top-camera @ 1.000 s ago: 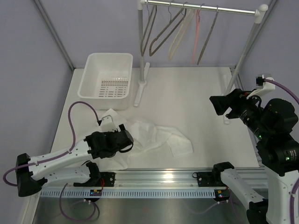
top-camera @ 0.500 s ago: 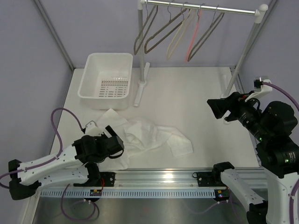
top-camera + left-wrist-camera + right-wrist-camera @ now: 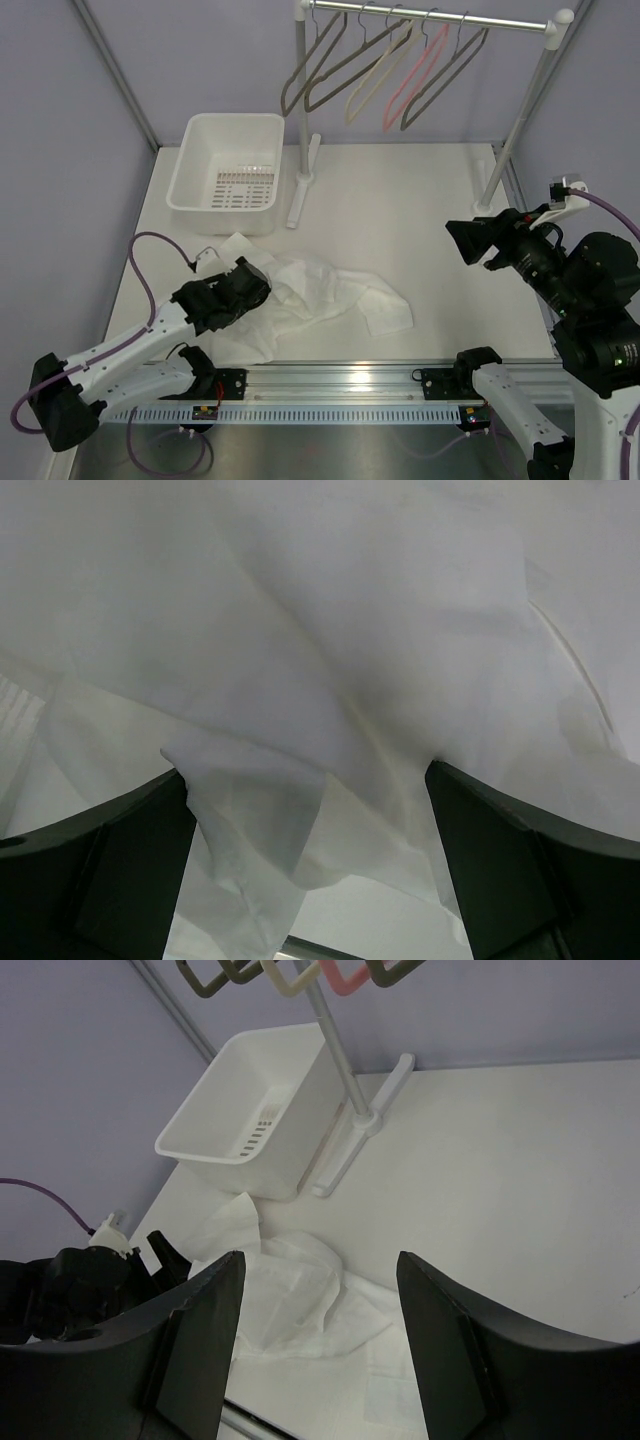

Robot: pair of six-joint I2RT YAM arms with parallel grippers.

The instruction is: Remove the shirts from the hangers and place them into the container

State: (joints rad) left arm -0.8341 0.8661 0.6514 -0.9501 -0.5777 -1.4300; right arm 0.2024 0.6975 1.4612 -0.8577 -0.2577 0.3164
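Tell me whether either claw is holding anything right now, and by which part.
Nothing is held. The left claw stands open over the white shirt, not clamping the fabric; the right claw hangs open and empty in the air.

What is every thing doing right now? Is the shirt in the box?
shirt: off its hanger, crumpled on the table, not in the tub.
tub: upright, no shirt inside.
hangers: all bare, hanging tilted on the rail.
left end effector: open, down at the shirt's edge.
right end effector: open, up in the air, holding nothing.
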